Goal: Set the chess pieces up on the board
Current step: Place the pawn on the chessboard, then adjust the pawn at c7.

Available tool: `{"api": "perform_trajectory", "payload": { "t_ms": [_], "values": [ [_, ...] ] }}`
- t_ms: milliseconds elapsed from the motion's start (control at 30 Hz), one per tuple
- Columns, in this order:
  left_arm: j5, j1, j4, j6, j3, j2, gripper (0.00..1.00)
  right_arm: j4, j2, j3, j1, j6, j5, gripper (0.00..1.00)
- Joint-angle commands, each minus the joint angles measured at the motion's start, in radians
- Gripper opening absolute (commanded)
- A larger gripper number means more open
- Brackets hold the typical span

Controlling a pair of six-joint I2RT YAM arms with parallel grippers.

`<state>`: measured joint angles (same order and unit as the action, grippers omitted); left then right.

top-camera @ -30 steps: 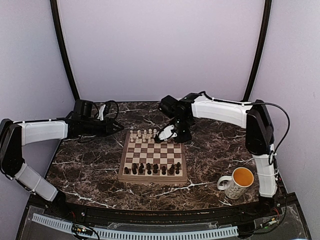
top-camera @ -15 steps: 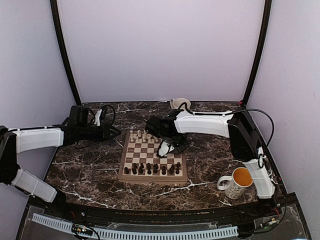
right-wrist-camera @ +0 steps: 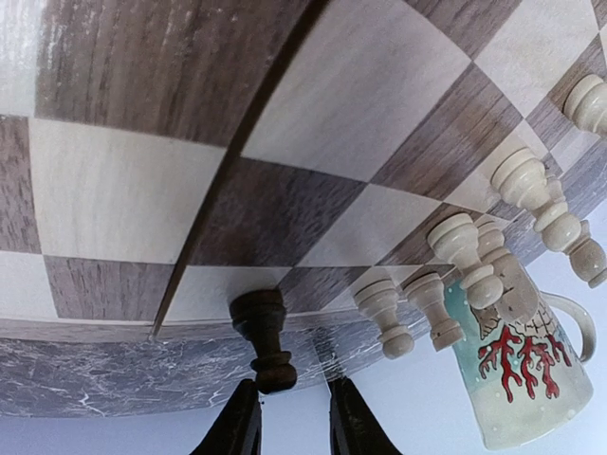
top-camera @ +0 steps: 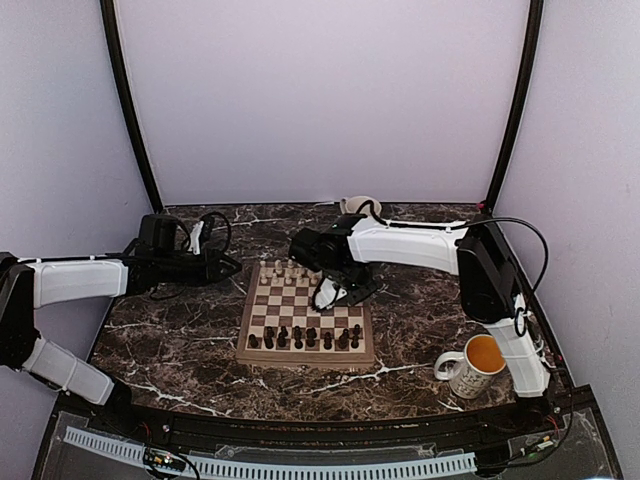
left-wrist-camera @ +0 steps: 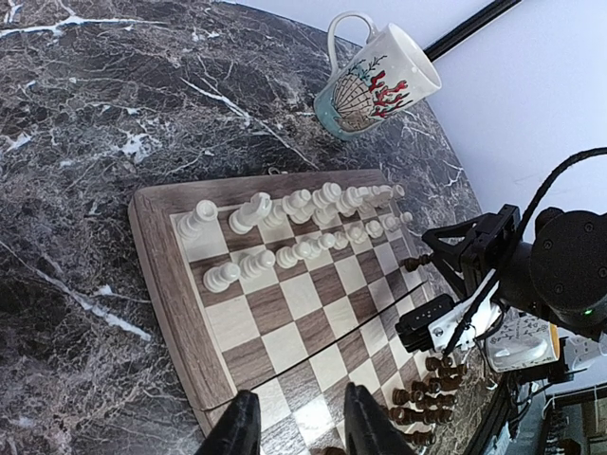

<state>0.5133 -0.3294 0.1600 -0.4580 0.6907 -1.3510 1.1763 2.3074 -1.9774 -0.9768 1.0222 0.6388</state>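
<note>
left gripper (top-camera: 228,265) is parked off the board's (top-camera: 300,306) far-left corner, fingers spread, nothing held. right gripper (top-camera: 328,295) has been swung in from the far-right corner. dark pawn (right-wrist-camera: 264,336) is framed between its fingertips, grip cannot be told. Pawn probably meant for the near dark row (top-camera: 305,338).

A dark marble table (top-camera: 160,335), veined in white, stands in a small booth, and its polished top catches pale glints. Behind the table rises a plain lilac-white back wall (top-camera: 330,100), with matching side walls (top-camera: 50,120) to the table's left and right. Two thin black poles (top-camera: 125,100) rise from the table's far corners and lean outward toward the top. Along the table's near edge runs a black ledge (top-camera: 300,428) carrying a white perforated strip (top-camera: 270,466). The light is soft and even — shadows on the table are faint.
</note>
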Motion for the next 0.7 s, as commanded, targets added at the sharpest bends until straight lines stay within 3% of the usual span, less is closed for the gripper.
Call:
{"api": "perform_trajectory", "payload": {
  "t_ms": [0, 267, 533, 667],
  "values": [
    [0.009, -0.001, 0.018, -0.002, -0.005, 0.031, 0.32, 0.028, -0.055, -0.023, 0.004, -0.001, -0.042, 0.26],
    [-0.003, -0.002, -0.027, 0.038, 0.053, 0.014, 0.32, 0.039, -0.166, -0.105, 0.079, -0.039, -0.284, 0.28],
    [-0.019, -0.001, -0.108, 0.088, 0.124, -0.014, 0.32, -0.032, -0.261, -0.044, 0.19, -0.184, -0.921, 0.28],
    [-0.025, -0.001, -0.134, 0.082, 0.144, -0.018, 0.32, -0.115, -0.29, 0.05, 0.19, -0.269, -1.131, 0.27]
  ]
}}
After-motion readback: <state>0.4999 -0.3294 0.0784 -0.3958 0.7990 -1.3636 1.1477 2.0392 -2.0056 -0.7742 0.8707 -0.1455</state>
